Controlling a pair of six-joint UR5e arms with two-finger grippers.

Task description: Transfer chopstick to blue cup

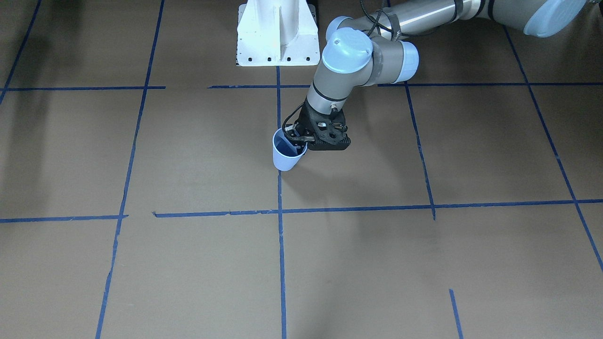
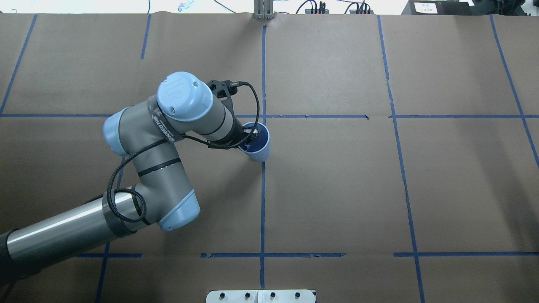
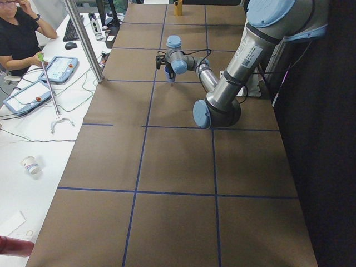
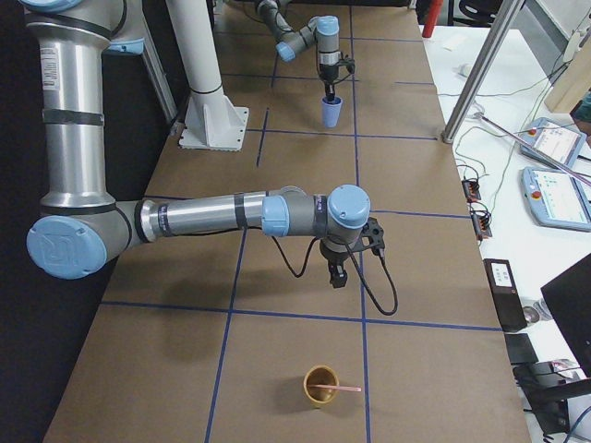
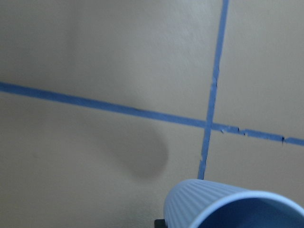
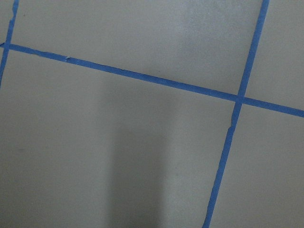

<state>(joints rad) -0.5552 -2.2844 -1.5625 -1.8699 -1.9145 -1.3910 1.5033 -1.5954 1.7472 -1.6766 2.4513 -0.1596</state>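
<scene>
The blue cup (image 1: 286,156) is near the table's middle, tilted, on the blue centre line. My left gripper (image 1: 299,140) is shut on its rim, with one finger inside the cup. The cup also shows in the overhead view (image 2: 257,145) and at the bottom of the left wrist view (image 5: 228,209). The pale pink chopstick (image 4: 345,389) leans in a small brown cup (image 4: 320,386) at the table's right end. My right gripper (image 4: 337,275) hangs over the table a little way from that brown cup; I cannot tell whether it is open or shut.
The white robot base (image 1: 278,37) stands at the robot's edge of the table. Blue tape lines (image 2: 262,202) divide the brown table. An operators' desk with tablets (image 4: 554,194) runs along the far side.
</scene>
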